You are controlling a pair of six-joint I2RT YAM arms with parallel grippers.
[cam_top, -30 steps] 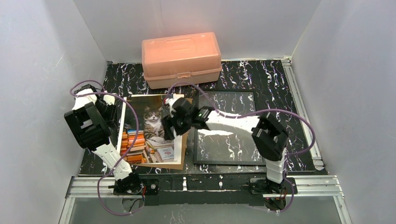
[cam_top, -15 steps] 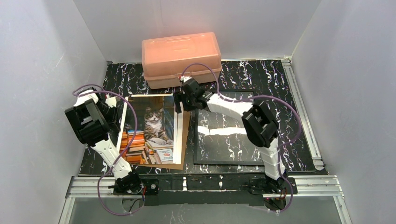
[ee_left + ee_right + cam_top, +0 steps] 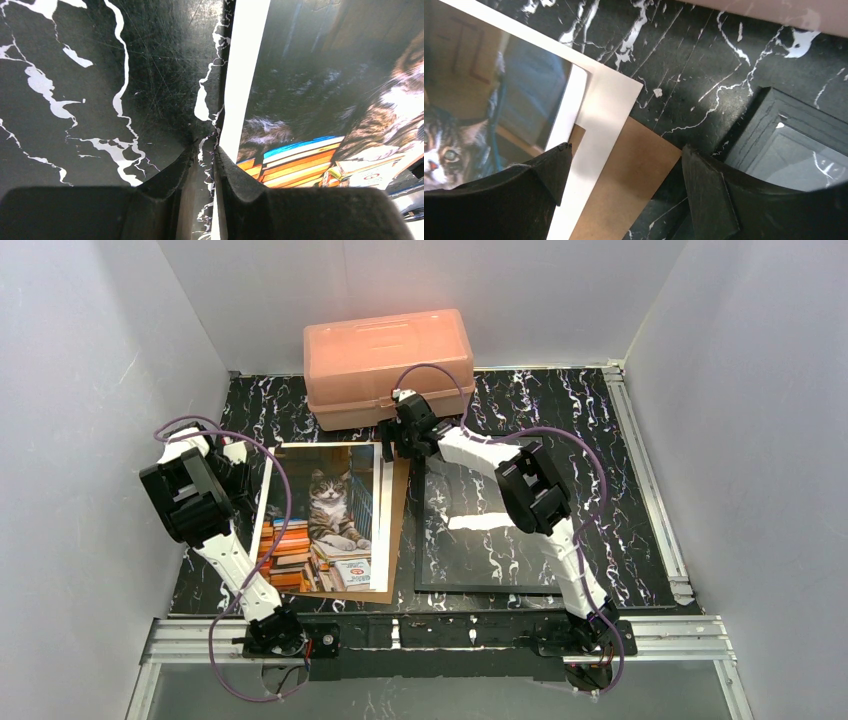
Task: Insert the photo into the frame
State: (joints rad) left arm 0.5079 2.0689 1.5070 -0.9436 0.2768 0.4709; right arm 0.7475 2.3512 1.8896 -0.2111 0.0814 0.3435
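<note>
The photo (image 3: 320,515), a cat with orange books, lies face up on the table's left half. It rests on a white mat (image 3: 609,105) and a brown backing board (image 3: 396,530). The black frame (image 3: 490,515) lies flat to its right with its pane showing the table. My right gripper (image 3: 400,443) is open over the stack's far right corner. In the right wrist view (image 3: 624,155) its jaws straddle the mat and the board (image 3: 634,175), between the photo (image 3: 499,100) and the frame (image 3: 794,135). My left gripper (image 3: 243,468) is shut at the photo's left edge (image 3: 245,75), with its fingertips (image 3: 227,160) on the table.
A peach plastic box (image 3: 388,365) stands at the back, just behind my right gripper, and its edge shows in the right wrist view (image 3: 799,12). White walls enclose the left, back and right. Metal rails run along the right (image 3: 640,470) and near edges.
My right gripper has moved from over the photo's right edge to the stack's far right corner, uncovering the cat. The left arm has hardly moved.
</note>
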